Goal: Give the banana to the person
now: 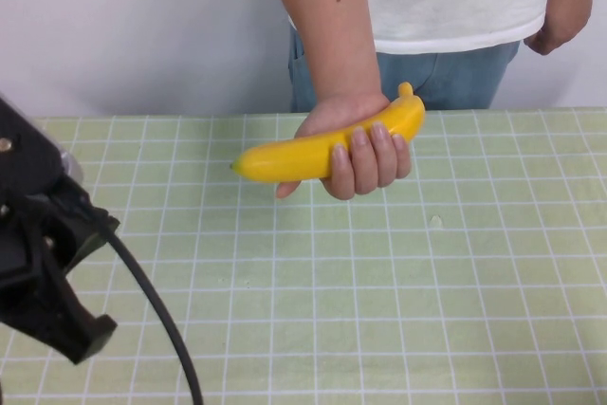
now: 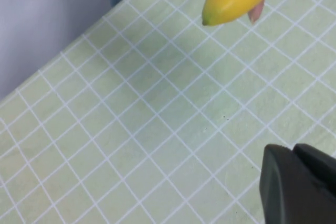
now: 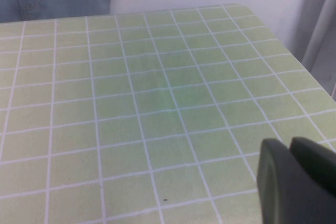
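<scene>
Banana [image 1: 303,154], bright yellow, smooth, curved, sat gripped in the person's fingers [image 1: 365,154] near the tabletop's [image 1: 379,310] far edge: light, firm, slippery; we'd grasp mid-body. Our left hand [image 1: 43,272] hung at the near-left corner and our right hand [image 3: 299,182] near the right edge; both were shut and empty.

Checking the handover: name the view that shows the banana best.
The high view: the whole banana shows in the person's hand, above the table. The left wrist view catches only its tip; the right wrist view shows none.
</scene>
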{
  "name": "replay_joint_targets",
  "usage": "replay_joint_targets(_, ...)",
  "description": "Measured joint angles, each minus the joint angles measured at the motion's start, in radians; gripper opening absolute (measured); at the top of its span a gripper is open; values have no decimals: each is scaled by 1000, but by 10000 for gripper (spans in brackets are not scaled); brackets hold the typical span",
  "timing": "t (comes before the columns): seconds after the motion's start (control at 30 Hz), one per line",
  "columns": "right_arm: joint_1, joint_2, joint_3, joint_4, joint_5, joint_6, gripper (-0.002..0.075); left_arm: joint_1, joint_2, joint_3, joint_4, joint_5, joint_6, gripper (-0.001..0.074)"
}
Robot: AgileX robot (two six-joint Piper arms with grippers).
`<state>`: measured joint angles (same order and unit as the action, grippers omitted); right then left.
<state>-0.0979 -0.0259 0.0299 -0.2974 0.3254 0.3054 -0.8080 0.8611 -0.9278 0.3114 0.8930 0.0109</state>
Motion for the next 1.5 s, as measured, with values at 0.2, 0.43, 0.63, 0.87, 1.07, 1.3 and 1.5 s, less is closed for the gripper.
replay_joint_targets(0.2, 0, 0, 0, 0, 0, 0, -9, 50, -24, 15, 92, -68, -190, -3)
replay_joint_targets(0.43, 0, 0, 0, 0, 0, 0, -9, 311, -145, 136, -110, -459, 86, -3)
replay_joint_targets(0.63, 0, 0, 0, 0, 0, 0, -9, 435, -282, 340, -381, -782, 287, -3)
replay_joint_targets(0.87, 0, 0, 0, 0, 0, 0, -9, 522, -512, 588, -390, -787, 244, -3)
replay_joint_targets(1.07, 0, 0, 0, 0, 0, 0, -9, 619, -691, 788, -362, -779, 89, -3)
replay_joint_targets(1.3, 0, 0, 0, 0, 0, 0, -9, 668, -846, 948, -357, -715, -55, -3)
replay_joint_targets(1.5, 0, 0, 0, 0, 0, 0, -9, 668, -873, 952, -357, -526, -68, -3)
